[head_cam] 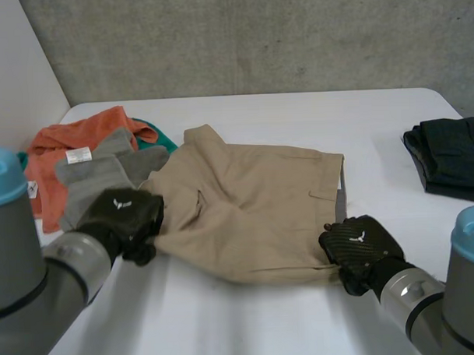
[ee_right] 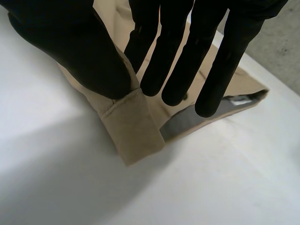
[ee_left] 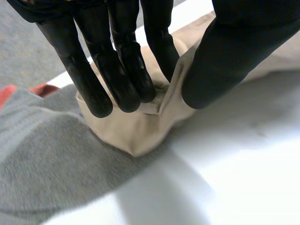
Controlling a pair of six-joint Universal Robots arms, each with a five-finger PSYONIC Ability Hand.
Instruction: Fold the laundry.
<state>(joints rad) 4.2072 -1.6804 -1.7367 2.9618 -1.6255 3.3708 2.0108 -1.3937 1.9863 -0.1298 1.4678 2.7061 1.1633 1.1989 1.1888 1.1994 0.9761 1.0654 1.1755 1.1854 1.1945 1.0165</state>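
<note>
orange crumpled cloth (head_cam: 61, 148): lies on the white desk (head_cam: 304, 323), beyond the left robot hand (head_cam: 123, 216) on its outer side; a teal cloth (head_cam: 162, 137) peeks out at its far edge.
grey soft garment with a white label (head_cam: 97, 174): spread over the orange crumpled cloth, just beyond the left robot hand. In the left wrist view it lies (ee_left: 42, 150) beside the fingertips and touches the beige fabric shorts (ee_left: 126, 131).
left robot hand: holding; its straight fingers (ee_left: 124, 79) and thumb pinch a bunched near corner of the beige fabric shorts.
beige fabric shorts (head_cam: 250, 212): partly lifted off the desk between the two robot hands, with one near corner in each.
right robot hand (head_cam: 358, 247): holding; its thumb (ee_right: 70, 47) and fingers clamp the other near corner of the shorts (ee_right: 136, 126), whose hem stands folded at the thumb tip. A grey lining (ee_right: 187, 123) shows just past the fingertips.
dark green folded garment (head_cam: 451, 162): on the desk, well beyond the right robot hand on its outer side, apart from the shorts.
</note>
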